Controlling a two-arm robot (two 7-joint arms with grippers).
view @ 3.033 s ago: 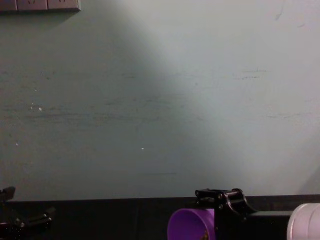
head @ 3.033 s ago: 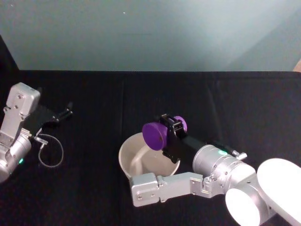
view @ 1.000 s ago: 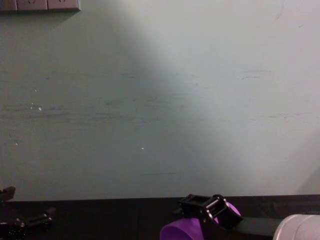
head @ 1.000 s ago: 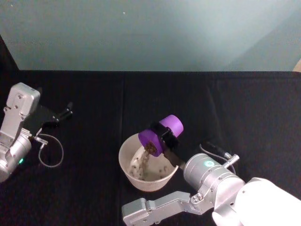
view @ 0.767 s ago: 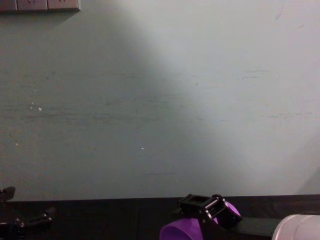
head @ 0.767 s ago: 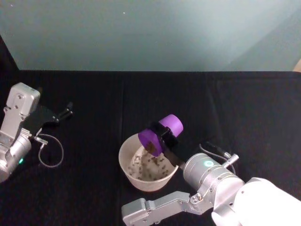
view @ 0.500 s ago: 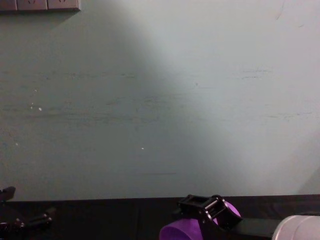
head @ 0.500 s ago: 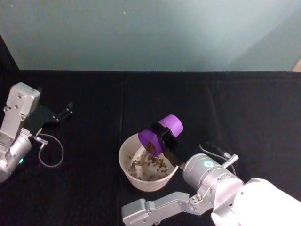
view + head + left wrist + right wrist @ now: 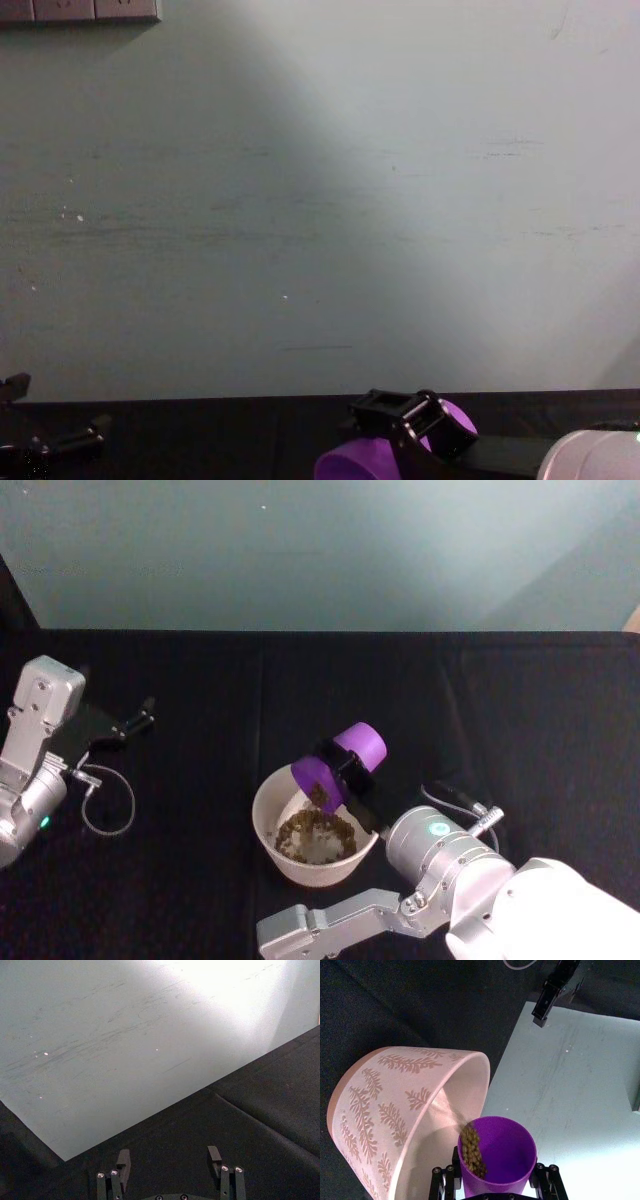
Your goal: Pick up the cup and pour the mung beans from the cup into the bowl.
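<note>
Now cup, prob. half-empty, over bowl

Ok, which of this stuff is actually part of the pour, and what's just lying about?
Part of the job:
- cup, tilted over the bowl, gripped by the right claw
- mung beans, heaped in the bowl, some at the cup's lip
- bowl

Lying about:
- left claw, open, parked far left
- wire loop beside it
</note>
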